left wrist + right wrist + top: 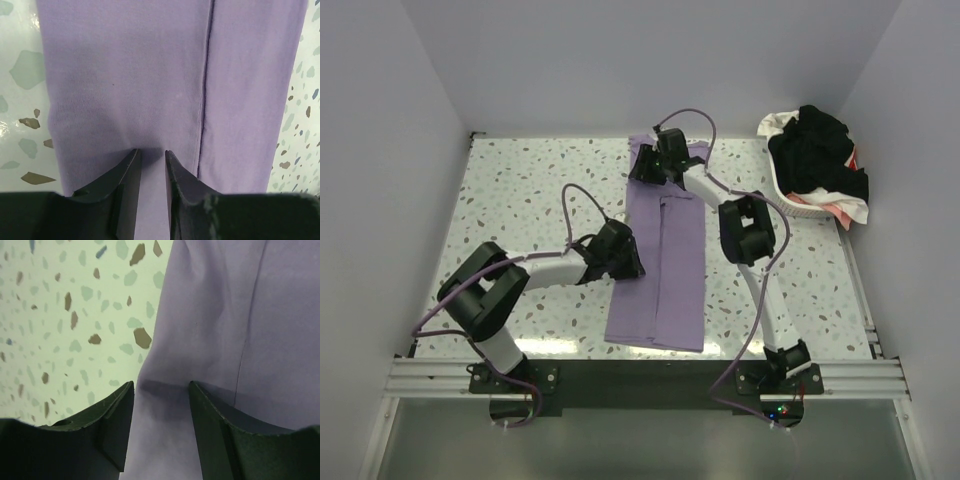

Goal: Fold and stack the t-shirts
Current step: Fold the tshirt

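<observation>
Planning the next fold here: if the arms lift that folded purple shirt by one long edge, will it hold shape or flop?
Probably flops: the purple shirt is thin cloth lying flat in a long folded strip, so unheld parts would likely sag. It creases softly at the right gripper, so pushing may bunch it rather than slide it whole.

T-shirt [665, 260] on table [520, 200], basket [800, 205] far right
</observation>
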You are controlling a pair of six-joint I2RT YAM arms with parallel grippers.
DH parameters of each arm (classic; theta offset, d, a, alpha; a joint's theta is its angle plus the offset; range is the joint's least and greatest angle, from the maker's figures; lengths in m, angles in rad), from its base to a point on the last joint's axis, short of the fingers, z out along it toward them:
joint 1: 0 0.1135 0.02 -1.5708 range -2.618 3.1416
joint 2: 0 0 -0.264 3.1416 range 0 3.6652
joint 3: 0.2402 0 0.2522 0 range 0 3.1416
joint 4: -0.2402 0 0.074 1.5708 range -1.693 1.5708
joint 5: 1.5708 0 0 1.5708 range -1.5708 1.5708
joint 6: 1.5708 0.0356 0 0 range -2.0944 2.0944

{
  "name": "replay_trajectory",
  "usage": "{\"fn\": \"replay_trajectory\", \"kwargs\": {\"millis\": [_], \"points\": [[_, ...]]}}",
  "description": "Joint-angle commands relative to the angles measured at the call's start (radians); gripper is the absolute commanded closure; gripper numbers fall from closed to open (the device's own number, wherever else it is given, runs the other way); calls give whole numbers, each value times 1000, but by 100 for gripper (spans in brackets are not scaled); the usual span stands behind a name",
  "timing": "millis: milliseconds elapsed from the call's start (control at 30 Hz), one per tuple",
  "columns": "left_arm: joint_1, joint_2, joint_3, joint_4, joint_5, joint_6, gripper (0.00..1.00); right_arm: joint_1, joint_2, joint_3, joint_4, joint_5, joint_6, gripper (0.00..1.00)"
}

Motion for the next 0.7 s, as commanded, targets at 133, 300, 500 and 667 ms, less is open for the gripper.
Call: {"fn": "replay_trajectory", "kwargs": {"millis": [133, 300, 500, 667], "points": [[-6, -56, -62, -7, 27, -43, 69, -7, 115, 138, 43, -46, 153, 47], [-13, -79, -96, 38, 39, -61, 69, -7, 196, 232, 52, -76, 207, 47], [-15, -96, -92, 35, 41, -46, 68, -11, 195, 246, 101, -119, 235, 46], [-4, -131, -7, 10, 27, 18, 61, -22, 71, 249, 85, -155, 194, 45]]}}
